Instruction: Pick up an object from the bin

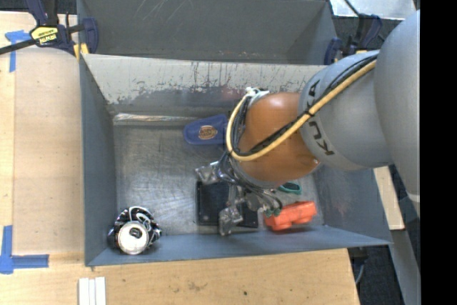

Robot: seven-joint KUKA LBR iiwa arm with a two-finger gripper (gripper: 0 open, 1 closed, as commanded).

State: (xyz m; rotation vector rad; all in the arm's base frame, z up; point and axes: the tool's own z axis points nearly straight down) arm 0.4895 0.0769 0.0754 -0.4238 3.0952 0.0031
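Observation:
My gripper is low in the bin's front middle, under the arm's orange dome. Its two metal fingers stand apart, one at the far edge and one at the near edge of a flat black rectangular thing on the floor. The gripper is open over that thing's right side. I cannot tell whether the fingers touch it. Just right of the gripper lies an orange block-like thing against the front wall. A small teal piece peeks out behind it, partly hidden by the dome.
A blue oval thing with a tan label lies near the back wall, left of the dome. A black-and-white round thing sits in the front left corner. The arm covers the bin's right side.

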